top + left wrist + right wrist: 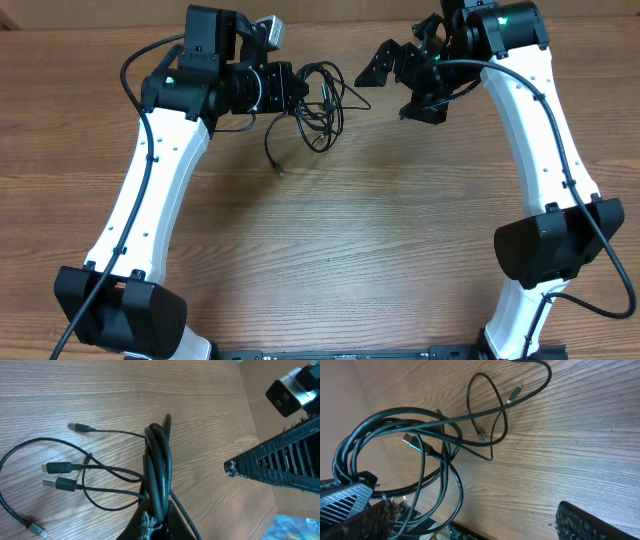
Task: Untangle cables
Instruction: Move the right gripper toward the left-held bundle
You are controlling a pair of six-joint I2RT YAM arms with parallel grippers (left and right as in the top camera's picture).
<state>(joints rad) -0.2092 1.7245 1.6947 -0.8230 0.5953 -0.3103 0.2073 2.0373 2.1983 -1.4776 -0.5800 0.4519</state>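
Observation:
The cables are a loose knot of thin black cords at the back middle of the table, with one plug end trailing toward the front. My left gripper is shut on a bunched section of them. The left wrist view shows several strands pinched between the jaws of the left gripper, with plug ends fanned out to the left. My right gripper hovers open just right of the knot, holding nothing. In the right wrist view the loops lie by the left finger of the right gripper.
The wooden table stretches toward the front between the two arms' bases. Its back edge runs close behind the grippers. A blue patch shows beyond the table's edge.

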